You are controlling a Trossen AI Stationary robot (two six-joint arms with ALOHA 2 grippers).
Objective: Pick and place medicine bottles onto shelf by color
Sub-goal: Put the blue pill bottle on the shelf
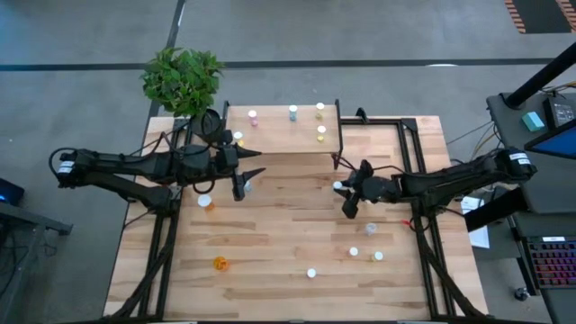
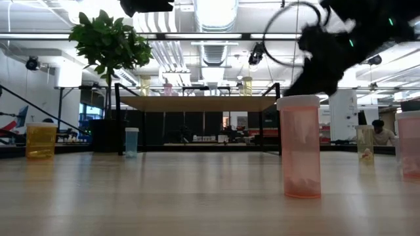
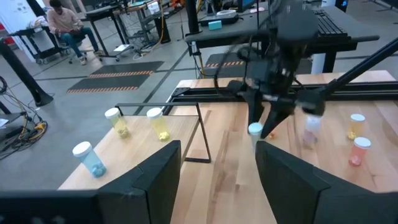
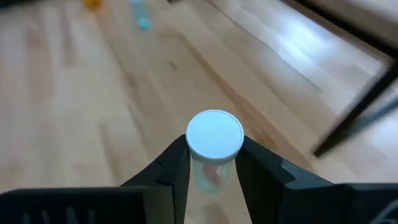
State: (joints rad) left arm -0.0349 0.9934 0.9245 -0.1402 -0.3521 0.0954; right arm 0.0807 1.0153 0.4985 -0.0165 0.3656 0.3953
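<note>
From the high view, the right gripper sits near the table's middle, just off the shelf's front right corner, arm stretched in from the right edge; a white-capped bottle shows at its tip. The left gripper hangs just in front of the shelf's left end; a handful of bottles already stand on the shelf top, and loose ones are scattered over the front half of the table, including an orange one.

Low view: not much of the arms, just dark shapes up top; a pinkish bottle stands close to the camera, upright, and the shelf sits behind it with a few bottles on top.

Left wrist view: the left gripper's fingers are partly open with nothing between them; beyond them the right arm holds its bottle off the wood, next to the shelf leg.

Right wrist view: the jaws are clamped on the clear body of that bottle just under the cap, bottle upright, something reddish inside; I'd guess these are light, stiff plastic and a bit slick, so gripping the body below the cap lip looks right; squeeze gently, since a round wall can twist or pop out.
</note>
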